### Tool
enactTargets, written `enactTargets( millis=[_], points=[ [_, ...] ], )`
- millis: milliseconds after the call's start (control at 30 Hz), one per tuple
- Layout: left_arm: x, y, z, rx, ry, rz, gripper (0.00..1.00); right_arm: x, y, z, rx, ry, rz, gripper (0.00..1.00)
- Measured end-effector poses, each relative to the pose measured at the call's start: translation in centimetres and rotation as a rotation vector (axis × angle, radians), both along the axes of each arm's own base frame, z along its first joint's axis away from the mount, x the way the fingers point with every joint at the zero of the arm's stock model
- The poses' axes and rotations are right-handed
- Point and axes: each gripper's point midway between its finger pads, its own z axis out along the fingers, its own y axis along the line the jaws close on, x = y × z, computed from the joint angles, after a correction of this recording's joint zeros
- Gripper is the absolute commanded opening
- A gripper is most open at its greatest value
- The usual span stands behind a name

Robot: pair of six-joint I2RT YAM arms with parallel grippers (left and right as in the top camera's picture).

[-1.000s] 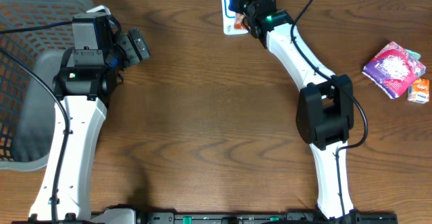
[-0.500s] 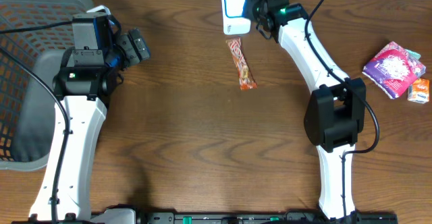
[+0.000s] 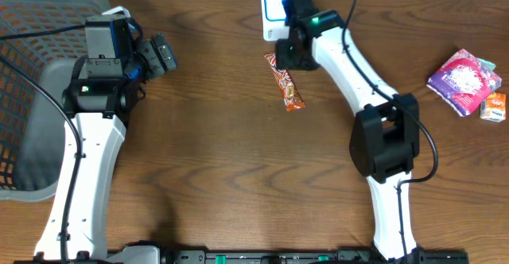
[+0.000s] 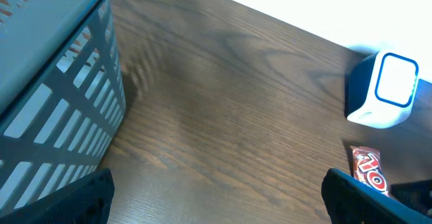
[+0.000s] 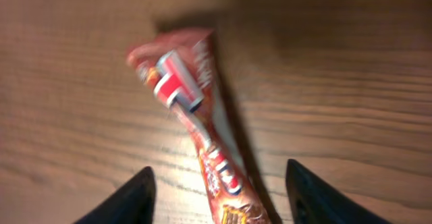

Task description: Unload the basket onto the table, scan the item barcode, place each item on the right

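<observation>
The item, a long orange-red snack bar (image 3: pixel 286 84), lies flat on the wooden table just below the white-and-blue barcode scanner (image 3: pixel 275 11). My right gripper (image 3: pixel 287 55) hovers over the bar's upper end, open. In the right wrist view its dark fingers (image 5: pixel 131 197) stand either side of the bar (image 5: pixel 196 123) without touching it. My left gripper (image 3: pixel 162 55) is at the left, wide open and empty. The left wrist view shows the scanner (image 4: pixel 383 89) and one end of the bar (image 4: pixel 368 171) far to the right.
A grey mesh basket (image 3: pixel 28 33) fills the left edge, its wall (image 4: pixel 61 116) close to the left gripper. A pink packet (image 3: pixel 464 79) and a small orange pack (image 3: pixel 494 106) lie at the right edge.
The right gripper, shut on the bar at the scanner a second ago, opened; the bar dropped onto the table. The gripper then swung back down over it. The left arm is still.
</observation>
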Motion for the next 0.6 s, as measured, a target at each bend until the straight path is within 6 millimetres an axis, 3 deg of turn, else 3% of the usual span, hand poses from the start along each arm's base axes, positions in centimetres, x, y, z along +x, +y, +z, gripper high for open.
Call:
enactTargets(
  millis=[133, 200, 267, 333, 400, 600],
  points=[
    [0.0, 0.0, 0.0, 0.0, 0.0, 0.0, 0.98, -0.9, 1.0, -2.0, -0.039, -0.007, 0.081, 0.67],
    [0.0, 0.0, 0.0, 0.0, 0.0, 0.0, 0.98, -1.0, 1.1, -3.3, -0.059, -0.021, 0.1, 0.65],
    [0.0, 0.0, 0.0, 0.0, 0.0, 0.0, 0.98, -1.1, 0.8, -4.8, -0.075, -0.028, 0.11, 0.52],
    [0.0, 0.0, 0.0, 0.0, 0.0, 0.0, 0.98, -1.5, 0.2, -6.2, -0.093, -0.023, 0.116, 0.25],
    [0.0, 0.0, 0.0, 0.0, 0.0, 0.0, 0.98, -1.3, -0.1, -6.1, -0.093, -0.047, 0.112, 0.01],
    [0.0, 0.0, 0.0, 0.0, 0.0, 0.0, 0.98, -1.0, 0.4, -5.9, -0.068, -0.058, 0.112, 0.01]
  ],
)
